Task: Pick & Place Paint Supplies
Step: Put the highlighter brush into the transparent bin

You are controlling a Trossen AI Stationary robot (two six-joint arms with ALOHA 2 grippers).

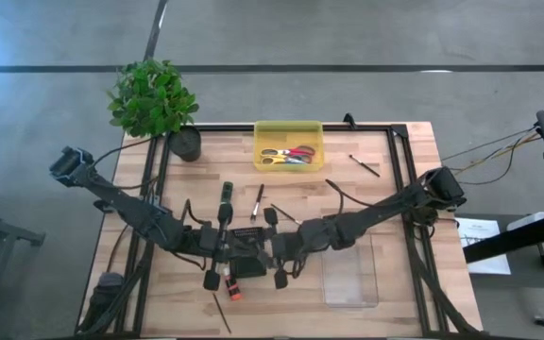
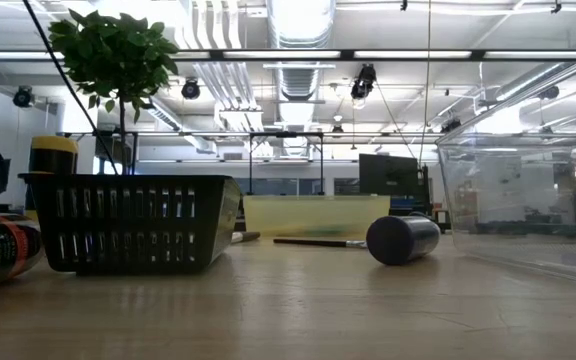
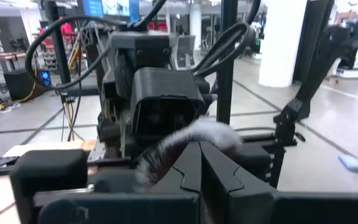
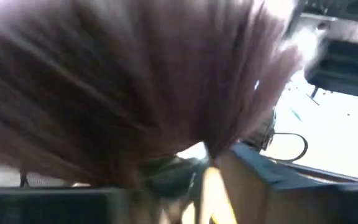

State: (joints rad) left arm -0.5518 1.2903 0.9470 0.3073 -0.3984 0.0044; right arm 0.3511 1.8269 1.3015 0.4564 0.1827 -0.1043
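Observation:
Over the middle of the table my two grippers meet head-on above a black basket (image 1: pixel 246 234). My left gripper (image 3: pixel 201 177) (image 1: pixel 237 247) is shut on the wide soft-headed brush (image 3: pixel 191 140). Its grey bristles (image 4: pixel 135 81) fill the right wrist view. My right gripper (image 1: pixel 270 247) faces them at close range. Thin paintbrushes (image 1: pixel 258 201) (image 1: pixel 365 165) (image 1: pixel 221 312) lie flat on the wood. An orange paint tube (image 1: pixel 232 291) lies beside the basket's near side. My left gripper holds the wide brush just behind its soft head (image 3: pixel 166 149), between its two shut fingers (image 3: pixel 188 174). The fingers are level and point toward the table's right. They hide the handle. The head sticks out past the fingertips, clear of the table.
A yellow tray (image 1: pixel 288 165) with coloured items stands at the far middle, and a potted plant (image 1: pixel 154 99) at the far left. A clear container (image 1: pixel 350 269) stands to the near right. In the low view a dark cylinder (image 2: pixel 403 240) lies on the table.

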